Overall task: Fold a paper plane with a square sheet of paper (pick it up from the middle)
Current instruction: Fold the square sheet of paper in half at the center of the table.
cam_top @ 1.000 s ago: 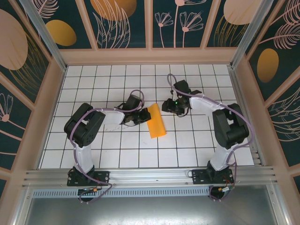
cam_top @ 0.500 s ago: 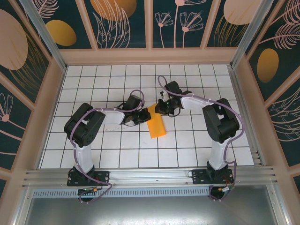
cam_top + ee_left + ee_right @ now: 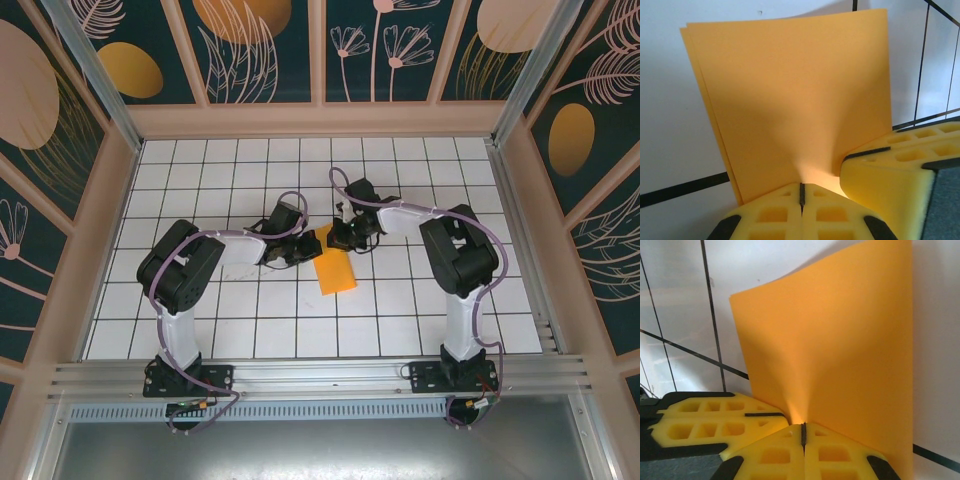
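Top external, one orange sheet (image 3: 337, 272), pinched by left gripper (image 3: 311, 244), right gripper (image 3: 335, 239)

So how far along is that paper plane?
Early days. Done: the orange sheet looks folded once into a doubled strip, two layers showing at its edge. In hand: the left gripper and right gripper each pinch its far end. To do: the nose and wing folds; no pointed dart yet.

Top camera looks down from behind the arm bases (image 3: 185, 378). Each wrist camera peers closely past its yellow fingers (image 3: 770, 215); all share the orange paper (image 3: 333, 262).
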